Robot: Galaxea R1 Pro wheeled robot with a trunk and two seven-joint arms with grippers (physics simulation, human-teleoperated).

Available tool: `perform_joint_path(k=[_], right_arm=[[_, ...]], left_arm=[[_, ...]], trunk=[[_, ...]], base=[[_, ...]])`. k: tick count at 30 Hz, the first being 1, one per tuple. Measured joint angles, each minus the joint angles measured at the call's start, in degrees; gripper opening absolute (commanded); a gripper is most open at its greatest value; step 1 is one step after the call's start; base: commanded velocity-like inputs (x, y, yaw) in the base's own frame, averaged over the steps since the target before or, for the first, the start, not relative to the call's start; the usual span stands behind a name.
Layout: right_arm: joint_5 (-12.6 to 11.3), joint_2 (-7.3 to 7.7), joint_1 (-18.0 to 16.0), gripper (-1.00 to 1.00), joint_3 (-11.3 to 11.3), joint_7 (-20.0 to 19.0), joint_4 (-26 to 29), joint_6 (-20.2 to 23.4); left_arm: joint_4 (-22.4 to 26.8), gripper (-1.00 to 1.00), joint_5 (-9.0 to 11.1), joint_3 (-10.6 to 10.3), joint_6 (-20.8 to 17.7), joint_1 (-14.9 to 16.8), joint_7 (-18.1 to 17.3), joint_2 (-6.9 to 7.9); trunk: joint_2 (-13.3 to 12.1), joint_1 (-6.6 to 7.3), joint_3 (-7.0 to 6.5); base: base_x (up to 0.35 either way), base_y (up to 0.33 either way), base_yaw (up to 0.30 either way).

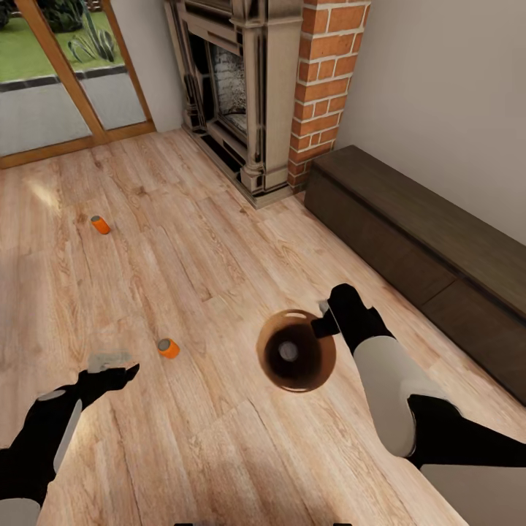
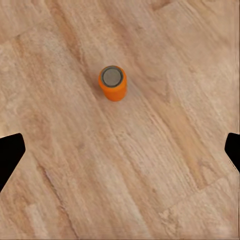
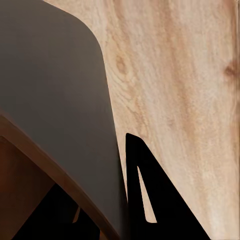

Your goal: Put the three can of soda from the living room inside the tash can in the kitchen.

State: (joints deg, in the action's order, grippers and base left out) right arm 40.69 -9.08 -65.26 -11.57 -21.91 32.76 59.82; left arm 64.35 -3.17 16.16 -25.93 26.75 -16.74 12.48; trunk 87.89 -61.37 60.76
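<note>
Two orange soda cans rest on the wood floor. One [image 1: 169, 348] stands upright just ahead of my left gripper [image 1: 119, 367], which hovers open above the planks. The left wrist view has this can [image 2: 112, 82] ahead of the gripper [image 2: 120, 155], whose black fingertips [image 2: 10, 152] are spread wide. The other can [image 1: 100, 224] lies farther off toward the glass doors. The brown trash can [image 1: 296, 356] hangs at my right gripper [image 1: 326, 319], which is shut on its rim [image 3: 55, 165]. A grey can top [image 1: 288, 351] shows inside the bin.
A brick fireplace [image 1: 256, 88] stands at the far wall. A long dark low cabinet [image 1: 424, 241] runs along the right wall, close to my right arm. Wood-framed glass doors [image 1: 66, 80] are at the far left. Open plank floor lies between the cans.
</note>
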Motion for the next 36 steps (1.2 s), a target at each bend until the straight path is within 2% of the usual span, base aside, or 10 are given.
perform_joint_path(k=[2,4,10,13,17,20,25,29,33,36], right_arm=[[-0.5,0.55,0.8,-1.0,0.1,-0.1,0.6,0.1],[0.6,0.74,1.2,-1.0,0.1,0.0,0.8,0.0],[-0.4,1.13,3.5,-1.0,-0.1,0.0,1.0,0.2],[-0.1,1.82,5.6,-1.0,-0.3,0.0,0.9,-0.2],[0.4,2.34,7.4,-1.0,0.0,0.1,1.2,-3.2],[-0.5,2.35,7.7,-1.0,0.3,0.0,1.2,-3.5],[0.6,2.38,7.8,-1.0,0.4,0.1,1.2,-3.8],[-0.6,2.34,7.8,-1.0,0.3,0.1,1.2,-3.7],[0.2,2.34,7.8,-1.0,0.3,0.2,1.2,-3.9],[-0.1,2.33,7.8,-1.0,0.3,0.1,1.2,-3.8]], left_arm=[[0.0,1.0,0.1,0.0,1.1,-0.6,-0.9,-0.94],[-0.2,1.0,-0.1,0.1,1.6,-0.8,-1.9,-1.5],[-0.6,1.0,-0.3,0.3,2.3,-1.1,-7.1,-1.97],[-1.8,1.0,-0.2,0.3,3.7,-1.8,-7.6,-2.05],[-2.5,1.0,-0.2,0.3,4.6,-2.2,-7.9,-2.02],[-2.6,1.0,-0.2,0.4,4.7,-2.3,-7.9,-2.02],[-2.6,1.0,-0.2,0.4,4.8,-2.3,-7.9,-2.02],[-2.7,1.0,-0.2,0.4,4.8,-2.3,-7.9,-2.02],[-2.8,1.0,-0.2,0.4,4.9,-2.3,-7.9,-2.02],[-2.8,1.0,-0.2,0.4,4.9,-2.3,-7.9,-2.02]], trunk=[[0.0,0.0,0.0],[0.0,0.0,0.0],[0.0,0.0,0.01],[0.0,0.0,0.0],[0.0,0.0,0.0],[0.0,0.0,0.0],[0.0,0.0,0.05],[0.0,0.0,0.12],[0.0,0.0,0.15],[0.0,0.0,0.15]], base=[[0.026,0.0,0.0],[0.17,0.0,0.0],[0.281,0.0,0.0],[0.322,0.0,0.0],[0.326,0.0,0.0],[0.327,0.017,0.001],[0.328,0.046,0.098],[0.328,0.015,0.2],[0.328,0.004,0.232],[0.328,0.001,0.243]])
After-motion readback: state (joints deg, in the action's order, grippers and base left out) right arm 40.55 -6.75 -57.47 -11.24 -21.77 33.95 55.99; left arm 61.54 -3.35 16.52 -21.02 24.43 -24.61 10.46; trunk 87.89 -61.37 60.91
